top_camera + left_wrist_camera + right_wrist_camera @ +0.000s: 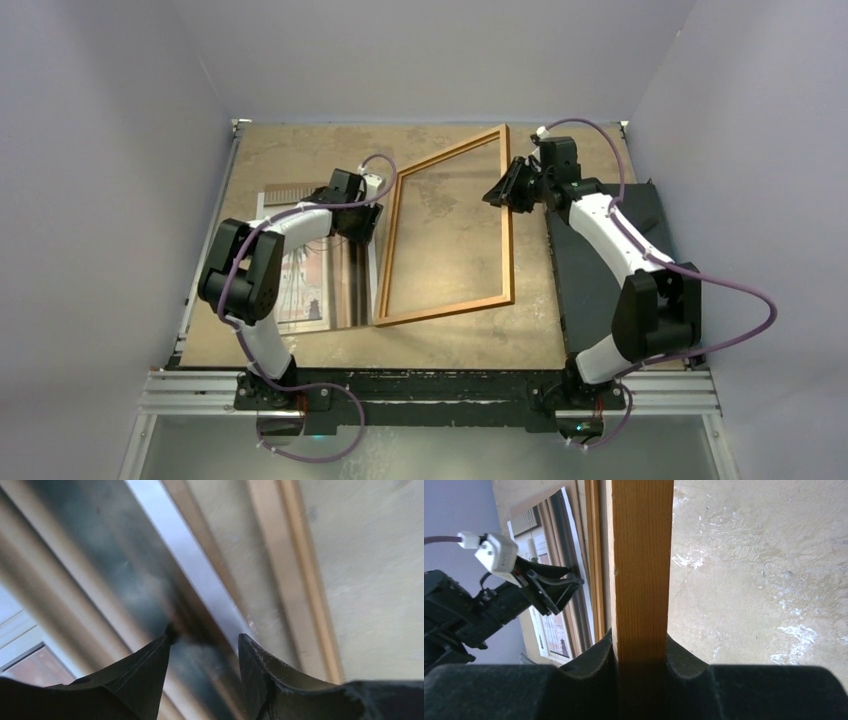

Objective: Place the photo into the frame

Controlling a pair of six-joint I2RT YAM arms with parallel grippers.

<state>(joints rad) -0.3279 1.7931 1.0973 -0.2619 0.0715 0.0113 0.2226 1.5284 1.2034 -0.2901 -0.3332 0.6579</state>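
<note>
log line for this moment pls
right gripper: shut on frame rail | frame: right side raised | left gripper: open over photo | photo: flat on table, not in frame

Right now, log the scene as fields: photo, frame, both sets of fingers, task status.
photo: flat on the table, left side, picture up
frame: tilted, right rail raised, left rail low beside the photo
right fingers: shut on the frame's right rail
left fingers: open over the photo, holding nothing
status: photo not yet in frame
</note>
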